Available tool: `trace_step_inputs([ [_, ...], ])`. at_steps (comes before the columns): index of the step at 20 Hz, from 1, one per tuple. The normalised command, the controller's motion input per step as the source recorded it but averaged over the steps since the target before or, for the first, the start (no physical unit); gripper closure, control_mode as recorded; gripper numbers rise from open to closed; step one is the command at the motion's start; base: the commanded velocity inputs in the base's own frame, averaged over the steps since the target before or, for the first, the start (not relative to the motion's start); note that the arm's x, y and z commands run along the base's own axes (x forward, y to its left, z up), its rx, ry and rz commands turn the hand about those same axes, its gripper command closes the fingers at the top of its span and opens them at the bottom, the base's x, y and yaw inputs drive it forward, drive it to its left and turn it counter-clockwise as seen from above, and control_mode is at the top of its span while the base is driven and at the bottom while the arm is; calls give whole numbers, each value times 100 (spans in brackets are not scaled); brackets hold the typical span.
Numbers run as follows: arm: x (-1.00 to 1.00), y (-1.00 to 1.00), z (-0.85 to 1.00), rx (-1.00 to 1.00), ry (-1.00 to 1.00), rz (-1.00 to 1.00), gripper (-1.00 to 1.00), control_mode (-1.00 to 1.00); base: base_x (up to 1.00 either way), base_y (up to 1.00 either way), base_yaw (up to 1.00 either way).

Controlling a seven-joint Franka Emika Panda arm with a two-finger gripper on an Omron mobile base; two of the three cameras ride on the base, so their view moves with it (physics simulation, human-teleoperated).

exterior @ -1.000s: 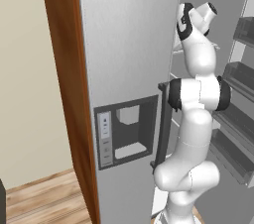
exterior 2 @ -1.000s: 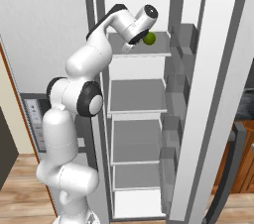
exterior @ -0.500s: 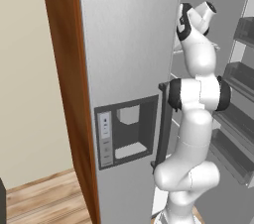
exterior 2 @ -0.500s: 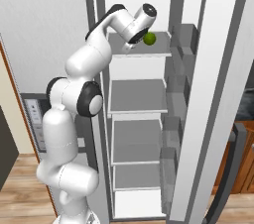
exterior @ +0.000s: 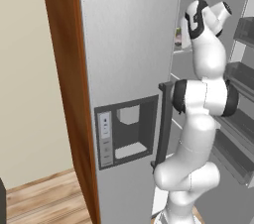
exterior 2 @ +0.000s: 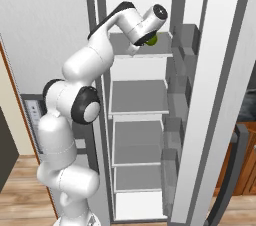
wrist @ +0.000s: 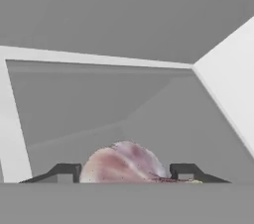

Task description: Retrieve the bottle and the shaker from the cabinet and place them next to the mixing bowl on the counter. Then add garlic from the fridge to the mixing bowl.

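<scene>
The gripper (wrist: 124, 173) was up at the top shelf (exterior 2: 140, 52) inside the open fridge (exterior 2: 210, 95). Its two fingers (wrist: 62, 172) sat on each side of the garlic (wrist: 123, 162), squeezing it. The round bulb's pointing way was too hidden to tell.

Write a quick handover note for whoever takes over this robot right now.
End effector: reached into the open fridge at the top shelf, its fingers on either side of the garlic, apparently closed on it.
Garlic: on the top shelf, between the fingers; not lifted that I can tell. A green item sits beside the hand.
Done: fridge door open, arm at the garlic.
Left: lift the garlic out, carry it to the mixing bowl. I can't confirm the bottle and shaker from here.
</scene>
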Motion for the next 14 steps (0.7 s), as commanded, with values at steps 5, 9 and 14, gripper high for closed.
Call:
trace_step_inputs([
  [5,-73,7,5,0,-9,0,100,-100,0,0,0],
  [9,-83,19,1,0,-8,0,100,-100,0,0,0],
  [14,-84,24,0,0,-8,0,100,-100,0,0,0],
])
